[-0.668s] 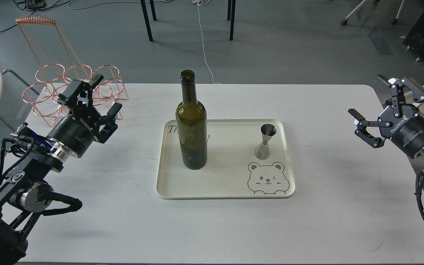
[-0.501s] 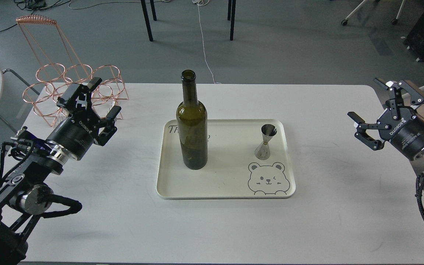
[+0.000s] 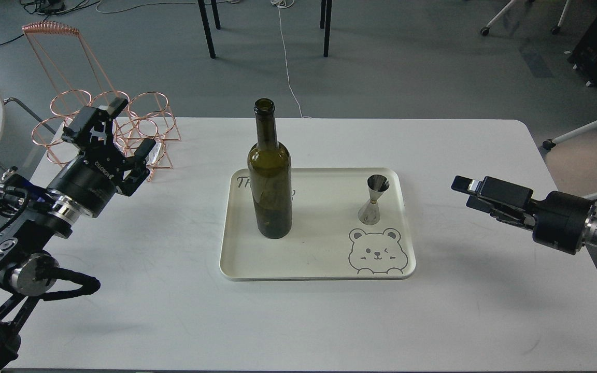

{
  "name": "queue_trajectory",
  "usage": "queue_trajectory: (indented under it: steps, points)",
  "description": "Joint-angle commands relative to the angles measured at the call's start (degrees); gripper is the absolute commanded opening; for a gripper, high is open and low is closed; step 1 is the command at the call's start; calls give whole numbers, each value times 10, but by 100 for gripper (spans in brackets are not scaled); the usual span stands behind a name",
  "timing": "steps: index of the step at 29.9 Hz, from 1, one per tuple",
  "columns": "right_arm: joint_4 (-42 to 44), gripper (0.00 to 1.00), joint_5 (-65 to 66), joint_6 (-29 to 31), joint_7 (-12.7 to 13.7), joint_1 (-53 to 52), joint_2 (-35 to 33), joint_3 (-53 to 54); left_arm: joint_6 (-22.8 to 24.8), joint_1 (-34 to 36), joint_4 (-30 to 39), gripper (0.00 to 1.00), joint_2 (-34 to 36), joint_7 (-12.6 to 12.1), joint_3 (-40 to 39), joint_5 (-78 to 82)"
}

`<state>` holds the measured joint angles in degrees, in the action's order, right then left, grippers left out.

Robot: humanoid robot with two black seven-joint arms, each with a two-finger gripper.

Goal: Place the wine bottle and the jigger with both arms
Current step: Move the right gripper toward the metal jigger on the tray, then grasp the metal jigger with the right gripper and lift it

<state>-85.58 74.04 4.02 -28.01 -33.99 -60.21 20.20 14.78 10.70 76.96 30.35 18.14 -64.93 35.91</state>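
Left gripper [image 3: 114,129]: held spread and empty, raised far left of the tray [image 3: 236,259], just in front of the copper wire rack [image 3: 145,111]; nothing is touched, so a waiting pose is judged.
Right gripper [image 3: 472,189]: seen edge-on, far right of the tray; whether its fingers are spread or pressed together cannot be told; nothing is seen held.
Wine bottle [image 3: 270,178]: stood upright on the tray's left half, free of both grippers; dark olive glass, smooth, long narrow neck, open mouth, no label.
Jigger [image 3: 374,200]: stood upright on the tray's right half, just behind the printed bear [image 3: 379,251]; polished steel, hourglass double cone.
Tray: cream, shallow-rimmed, rounded corners, laid at the middle of the white table [image 3: 174,311].
Reason for placement: both items are judged still to be picked up and placed, kept well apart so that each arm is served by its own side.
Handling: the bottle is judged top-heavy and slippery; the jigger light and easily tipped.
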Motion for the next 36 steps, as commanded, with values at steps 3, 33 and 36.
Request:
queue_trajectory:
  steps: [3,33,36]
  points:
    - [55,99,194,-196,0,2,80,-38,0,0,6,98,3,20,0,-1]
    - [472,25,393,-320,0,-58,454,-41,-1,2,32,98,16,20,-12,0]
    - [466,14,393,-320,0,-58,452,-42,-1,1,38,98,17,20,-12,0]
